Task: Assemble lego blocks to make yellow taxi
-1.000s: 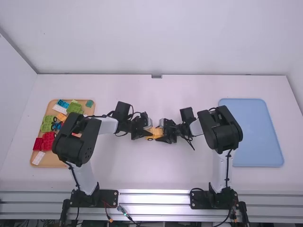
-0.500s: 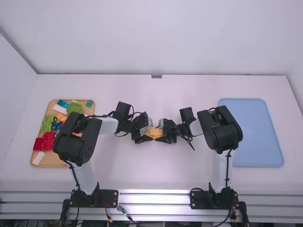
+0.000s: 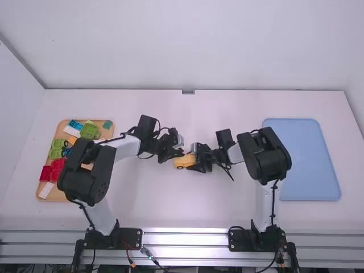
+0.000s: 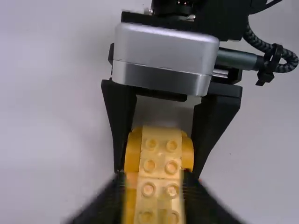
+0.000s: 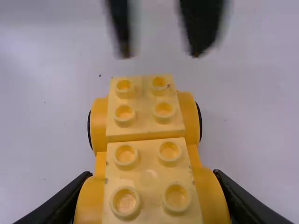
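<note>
My right claw (image 4: 159,171) is clamped on the yellow car (image 5: 148,179) at mid-counter (image 3: 193,205), holding its 3 o'clock end. The car's long axis runs 9 to 3 o'clock. My left claw (image 5: 160,53) is nearly shut and empty just above the 9 o'clock end; from it the car lies very near, at about 4 o'clock. I count one car, two studded yellow bricks end to end on top, eight studs; one tan tray (image 3: 62,193) at 9 o'clock, where I make out two red blocks (image 3: 57,170); one blue tray (image 3: 304,170) at 3 o'clock. I'd send the left for another piece while the right steadies the car; pushing off-axis could skew it.
</note>
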Robot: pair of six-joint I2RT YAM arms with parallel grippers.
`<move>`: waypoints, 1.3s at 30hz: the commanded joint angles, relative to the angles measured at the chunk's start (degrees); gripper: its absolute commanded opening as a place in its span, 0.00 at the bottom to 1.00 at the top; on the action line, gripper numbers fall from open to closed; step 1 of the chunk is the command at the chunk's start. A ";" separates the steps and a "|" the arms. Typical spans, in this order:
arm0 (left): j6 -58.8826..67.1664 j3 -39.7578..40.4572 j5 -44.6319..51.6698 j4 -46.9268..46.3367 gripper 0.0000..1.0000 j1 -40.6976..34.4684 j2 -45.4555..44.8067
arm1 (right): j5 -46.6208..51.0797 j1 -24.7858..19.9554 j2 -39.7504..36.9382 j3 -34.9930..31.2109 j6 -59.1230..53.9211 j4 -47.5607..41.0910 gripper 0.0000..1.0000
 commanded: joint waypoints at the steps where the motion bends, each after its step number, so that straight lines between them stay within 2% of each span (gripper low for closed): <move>1: 0.09 -0.61 1.73 -0.46 0.02 0.50 -0.79 | 1.75 0.17 0.94 0.42 1.22 -0.48 0.43; 13: -0.37 -7.50 1.46 7.23 0.02 0.44 1.07 | 1.75 0.17 0.94 0.42 1.22 -0.46 0.44; 20: -3.63 -10.05 -4.57 9.55 0.02 0.44 1.16 | 1.73 0.17 0.94 0.44 1.22 -0.46 0.44; 24: -4.46 -11.82 -3.63 12.61 0.02 0.44 1.16 | 1.73 0.17 0.94 0.42 1.22 -0.48 0.44; 28: -4.85 -10.97 -0.94 13.46 0.02 0.52 1.01 | 1.73 0.17 0.94 0.42 1.22 -0.48 0.44; 32: -3.17 -8.13 2.40 8.92 0.02 0.48 -1.44 | 1.73 0.17 0.94 0.42 1.20 -0.48 0.44; 36: 0.35 -5.03 2.84 5.16 0.02 0.57 -1.90 | 1.70 0.17 0.94 0.42 1.22 -0.48 0.44; 39: 0.11 -4.59 2.40 6.10 0.02 0.52 -1.77 | 1.73 0.22 0.94 0.42 1.22 -0.52 0.44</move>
